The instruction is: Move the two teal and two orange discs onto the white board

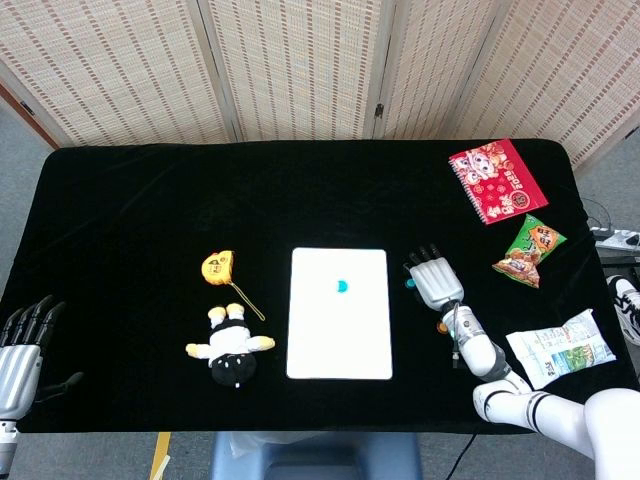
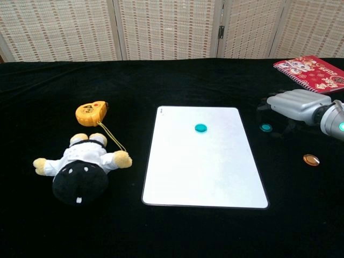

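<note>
The white board [image 1: 338,340] [image 2: 204,172] lies flat in the middle of the black table. One teal disc [image 1: 343,286] [image 2: 200,128] rests on its far half. A second teal disc [image 1: 409,283] [image 2: 265,127] lies on the cloth just right of the board. My right hand [image 1: 433,280] [image 2: 293,106] hovers low beside it, palm down, fingertips pointing down close to the disc, holding nothing. One orange disc [image 2: 310,159] sits on the cloth nearer me; the other orange disc is hidden by the hand. My left hand [image 1: 18,360] hovers open above the table's near left corner.
A plush toy [image 1: 230,350] [image 2: 80,164] and a yellow tag on a cord [image 1: 217,266] [image 2: 91,112] lie left of the board. A red notebook [image 1: 498,180] [image 2: 314,69], a green snack bag [image 1: 530,250] and a white packet [image 1: 560,345] occupy the right side.
</note>
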